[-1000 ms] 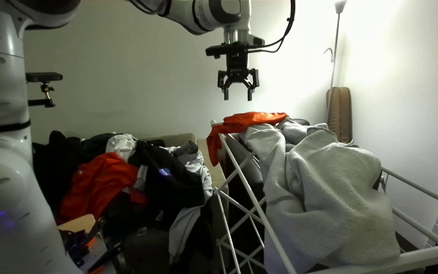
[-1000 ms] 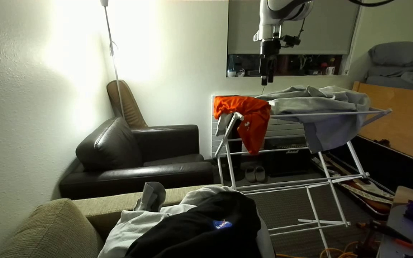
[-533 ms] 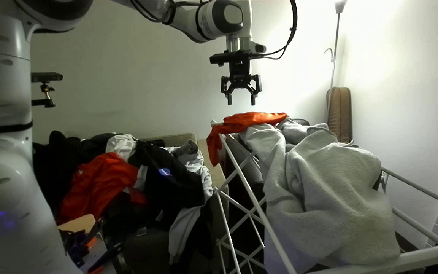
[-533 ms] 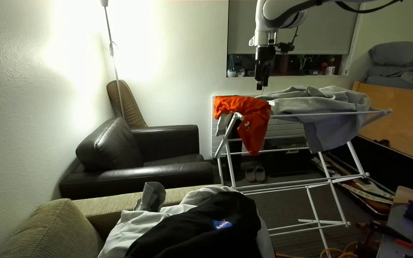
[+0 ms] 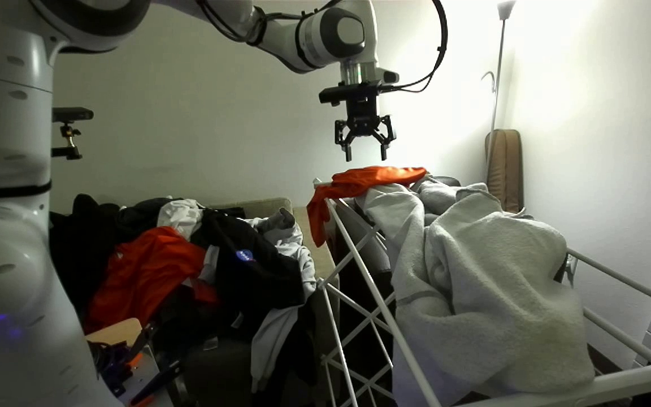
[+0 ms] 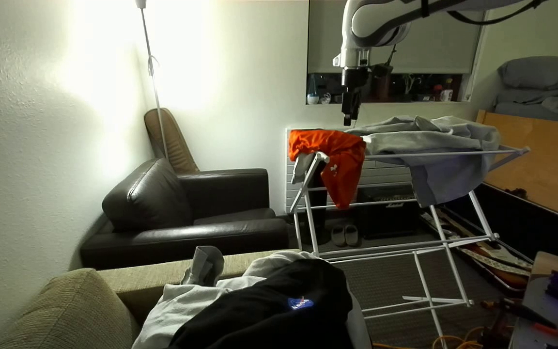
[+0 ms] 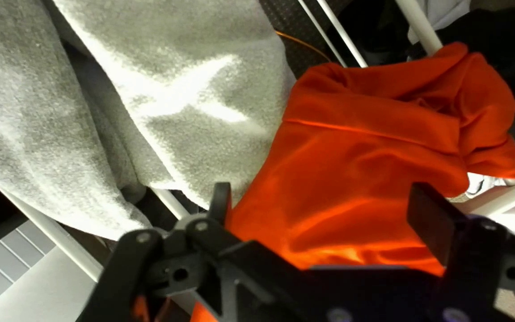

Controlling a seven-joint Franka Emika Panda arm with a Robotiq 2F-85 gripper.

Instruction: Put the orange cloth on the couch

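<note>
Well, over on the left stands the white robot arm [image 5: 3,254], its upper links reaching across overhead, with a black camera [image 5: 74,114] on a bracket showing just past its column. Low down by the arm's base there's a small table [image 5: 125,329] holding a jumble of tools [image 5: 113,359], too dark for me to name. Next come the clothes, heaped on the beige couch [image 5: 269,207]: a red-orange garment [image 5: 147,271], a white piece [image 5: 181,216] behind it, and a black garment [image 5: 269,277] with a round blue patch [image 5: 244,255].

Further along, the gripper [image 5: 366,154] hangs pointing straight down, released, its fingers [image 7: 432,223] spread well apart. Just below it lies the orange cloth [image 5: 368,178], draped over one end of the white drying rack [image 5: 642,377], part of it dangling down the side with a small white mark [image 6: 333,168] on it. In both exterior views a narrow gap shows between the gripper's tips and the cloth; in the wrist view the orange fabric spreads out beneath the gripper, seen between the fingers.

Toward the right the cloth meets a thick grey towel [image 5: 489,299], which hangs over the rack in heavy folds. Past that, a brown case [image 5: 505,169] leans in the corner, just beside a slim floor lamp [image 5: 506,9], and the wall [image 5: 433,113] around there is brightly lit.
</note>
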